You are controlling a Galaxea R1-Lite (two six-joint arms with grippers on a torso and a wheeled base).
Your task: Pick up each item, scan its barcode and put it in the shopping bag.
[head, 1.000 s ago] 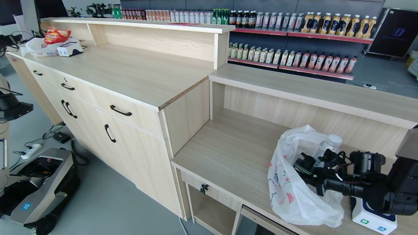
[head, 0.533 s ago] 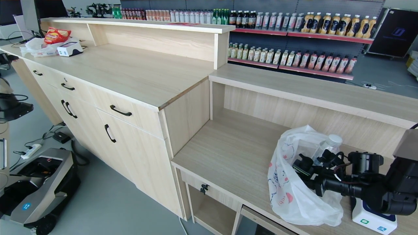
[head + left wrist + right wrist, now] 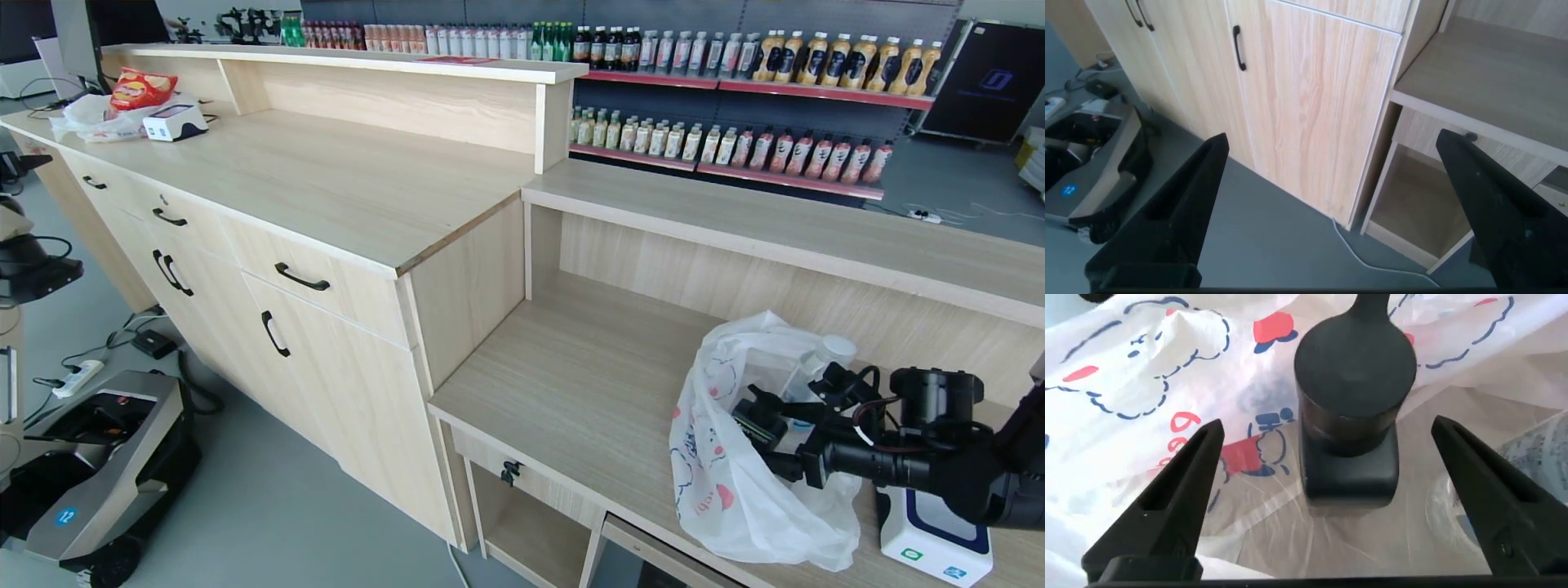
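Right gripper (image 3: 788, 408) sits at the mouth of the bag (image 3: 735, 498) on the low counter (image 3: 588, 384) at the right, fingers spread, gripping nothing; a dark item (image 3: 1351, 400) lies inside the bag, near a clear bottle (image 3: 831, 351); left gripper (image 3: 1331, 147) hangs above the floor by the cabinet (image 3: 1315, 98), fingers apart.

Item 1: shopping bag (image 3: 1151, 367), white thin plastic with red and blue cloud-like print, crumpled, lying all around item 2.
Item 2: dark cylindrical object (image 3: 1351, 376) with a black squarish block at its near end, possibly a capped container; its kind cannot be told.
Item 3: clear bottle (image 3: 1535, 465), partly seen through the bag film, beside item 2.
Item 4: right hand (image 3: 1327, 425), fingers (image 3: 1167, 514) spread wide on either side of item 2, apart from it.
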